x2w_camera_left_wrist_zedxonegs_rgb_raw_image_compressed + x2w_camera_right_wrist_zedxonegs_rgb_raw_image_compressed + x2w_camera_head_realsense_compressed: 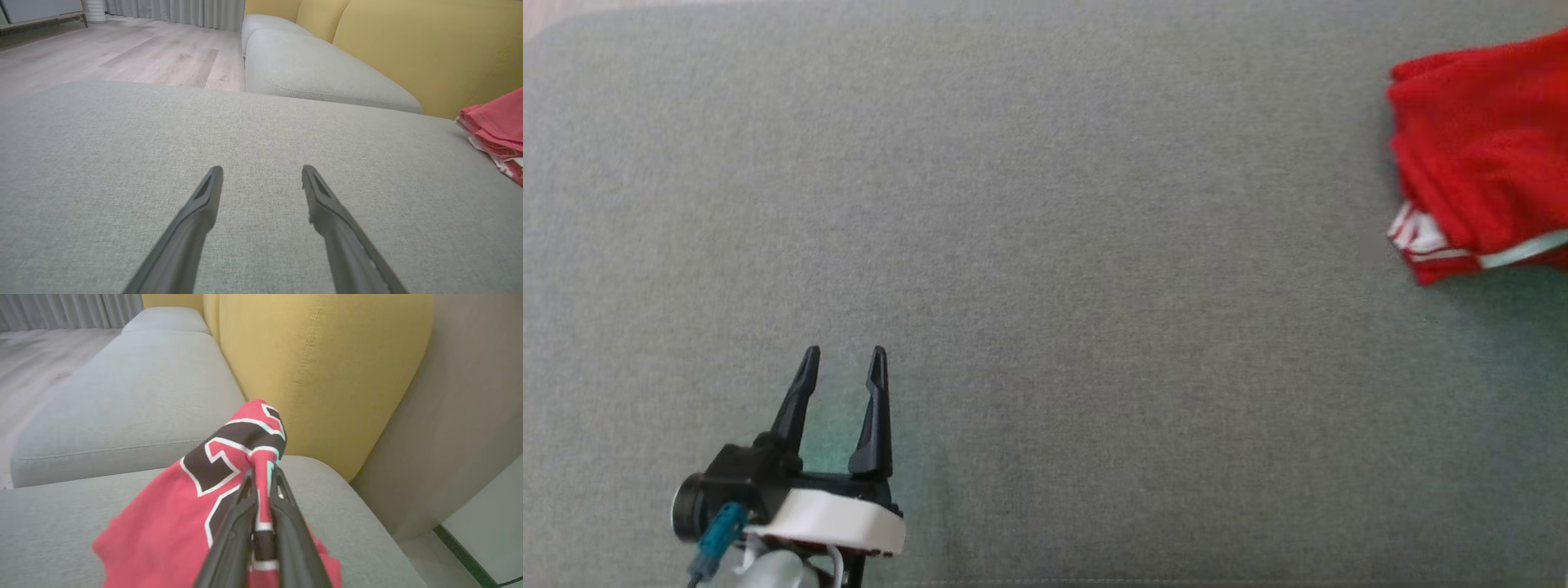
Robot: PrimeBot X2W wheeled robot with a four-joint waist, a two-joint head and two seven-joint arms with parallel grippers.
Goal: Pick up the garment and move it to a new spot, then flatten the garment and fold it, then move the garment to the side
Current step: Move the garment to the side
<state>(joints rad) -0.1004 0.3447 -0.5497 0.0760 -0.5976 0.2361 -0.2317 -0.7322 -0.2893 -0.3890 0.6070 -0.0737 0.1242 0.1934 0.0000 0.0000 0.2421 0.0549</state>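
Right claw (261, 471) clamped on the red garment (171, 522), left claw (844, 355) spread wide.
The garment is bunched at the right end of the grey sofa seat (1045, 204), near the yellow back cushion (318, 355); the left claw is empty, well apart from it.

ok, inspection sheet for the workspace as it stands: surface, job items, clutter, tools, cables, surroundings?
surface: grey sofa cushion, bare fabric.
job's things: red garment, bunched at the cushion's right end, black-and-white lettering showing in the right wrist view.
clutter: nothing seen.
tools: left tool open over bare cushion, holding nothing; right tool shut on a fold of the garment.
cables: teal connector and pale wires at the left wrist.
surroundings: yellow backrest, wood floor, grey curtains.
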